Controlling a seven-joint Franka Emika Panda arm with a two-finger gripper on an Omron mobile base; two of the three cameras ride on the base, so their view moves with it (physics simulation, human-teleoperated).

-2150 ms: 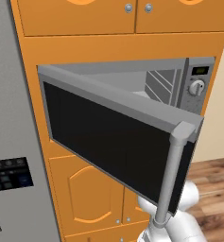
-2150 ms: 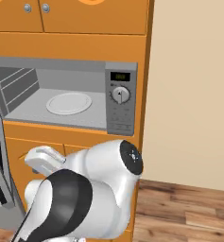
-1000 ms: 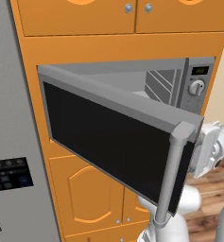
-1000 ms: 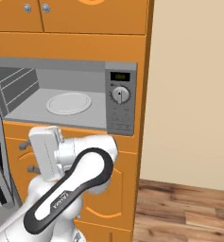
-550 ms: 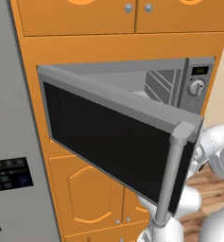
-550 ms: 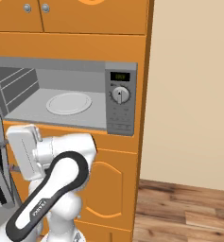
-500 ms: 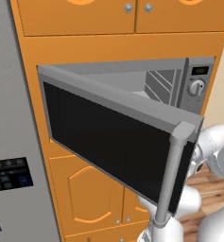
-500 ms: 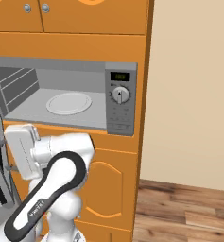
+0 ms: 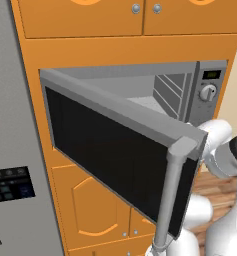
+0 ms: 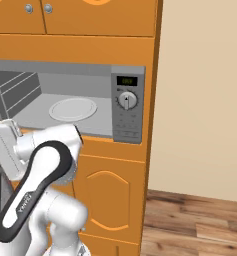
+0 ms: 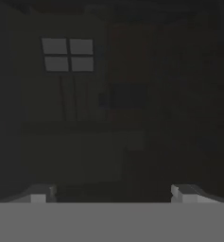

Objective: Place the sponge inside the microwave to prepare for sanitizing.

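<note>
Change since two seconds ago: my arm [image 10: 37,175] has swung up from low in front of the base and across to the left, its wrist now beside the open door; the cabinet and microwave hold their place.

Left — microwave door [image 9: 115,155]: dark glass, swung partly open, grey handle at its free edge. My fingers [image 11: 112,193] face dim glass with a faint window reflection; the two tips stand far apart, wide open, nothing between them.

Centre — microwave [image 10: 65,107]: cavity open, white turntable [image 10: 73,108] bare.

Right — control panel [image 10: 127,110]: dial knob and small lit display, then a plain cabinet side and wood floor.

Sponge: I cannot place it from here; it is not on the turntable and not in my fingers.

Step in hand, as I judge it: opening the door wider, sponge to be fetched after. To do it well — push the door further out, then draw the hand back clear of the door edge before turning, keep the fingers spread, and leave the door open for the return.
</note>
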